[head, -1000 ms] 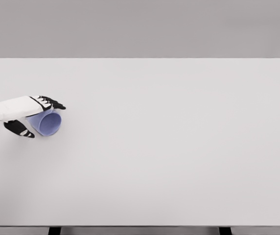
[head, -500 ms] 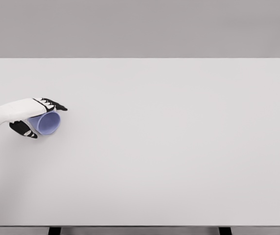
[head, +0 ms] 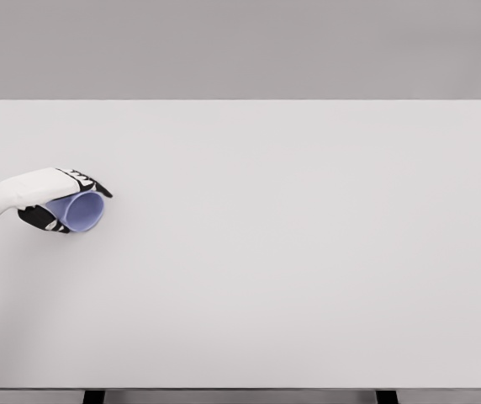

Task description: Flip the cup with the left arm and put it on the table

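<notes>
I have the left hand (head: 55, 202) clamped around the blue cup (head: 83, 211), which lies sideways, mouth toward me. Gripping its wall lets me rotate it upright over the counter (head: 291, 252).

Left arm (head: 5, 195) runs off the left edge; the hand (head: 55, 198) covers the cup's (head: 83, 211) base and far side.

My left hand (head: 51, 195) reaches in from the left edge over the table (head: 308, 252), wrapped round the cup (head: 84, 211). The cup lies on its side near the table's left edge, its mouth toward the right and front.
</notes>
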### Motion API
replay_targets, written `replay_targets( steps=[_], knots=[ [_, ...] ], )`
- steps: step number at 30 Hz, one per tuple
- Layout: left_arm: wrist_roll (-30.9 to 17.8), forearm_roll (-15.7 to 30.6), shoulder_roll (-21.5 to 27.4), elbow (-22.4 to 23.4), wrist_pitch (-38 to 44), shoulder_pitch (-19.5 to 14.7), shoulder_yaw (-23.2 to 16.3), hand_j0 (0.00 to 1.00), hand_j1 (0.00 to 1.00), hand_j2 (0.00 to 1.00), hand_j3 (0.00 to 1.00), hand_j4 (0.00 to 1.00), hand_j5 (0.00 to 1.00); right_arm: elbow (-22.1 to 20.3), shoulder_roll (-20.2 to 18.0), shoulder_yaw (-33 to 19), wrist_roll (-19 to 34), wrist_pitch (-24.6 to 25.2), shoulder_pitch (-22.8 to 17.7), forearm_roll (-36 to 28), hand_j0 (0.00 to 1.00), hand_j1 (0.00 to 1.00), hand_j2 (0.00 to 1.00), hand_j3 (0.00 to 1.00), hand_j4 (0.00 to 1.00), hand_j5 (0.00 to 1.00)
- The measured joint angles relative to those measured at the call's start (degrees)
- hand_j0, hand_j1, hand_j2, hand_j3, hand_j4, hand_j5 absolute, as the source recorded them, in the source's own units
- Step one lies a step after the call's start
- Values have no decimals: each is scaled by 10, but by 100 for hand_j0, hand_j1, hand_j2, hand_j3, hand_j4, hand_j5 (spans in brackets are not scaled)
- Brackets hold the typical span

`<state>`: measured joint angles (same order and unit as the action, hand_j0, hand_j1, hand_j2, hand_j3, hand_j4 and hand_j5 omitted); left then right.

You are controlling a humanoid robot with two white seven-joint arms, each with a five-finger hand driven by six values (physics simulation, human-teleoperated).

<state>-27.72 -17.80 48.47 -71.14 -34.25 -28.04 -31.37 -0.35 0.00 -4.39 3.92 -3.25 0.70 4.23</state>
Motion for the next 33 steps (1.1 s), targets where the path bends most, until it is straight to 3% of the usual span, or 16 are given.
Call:
replay_targets(
  steps=[5,14,19,27,33],
  knots=[
    [-1,8,0,4,1,0,0,54,54,54,54,54,54,0,0,0,0,0,1,0,100,100,100,100,100,100],
    [-7,13,0,8,-5,-6,-1,54,54,54,54,54,54,0,0,0,0,0,1,0,100,100,100,100,100,100],
    [-6,39,1,9,-8,-13,-3,54,54,54,54,54,54,0,0,0,0,0,0,0,100,100,100,100,100,100],
    [-8,138,10,10,-9,-18,-3,54,54,54,54,54,54,0,0,0,0,0,1,0,100,100,100,100,100,100],
    [-9,263,14,10,-9,-17,-20,55,55,55,55,55,55,0,0,0,0,0,1,0,100,100,100,100,100,100]
  ],
)
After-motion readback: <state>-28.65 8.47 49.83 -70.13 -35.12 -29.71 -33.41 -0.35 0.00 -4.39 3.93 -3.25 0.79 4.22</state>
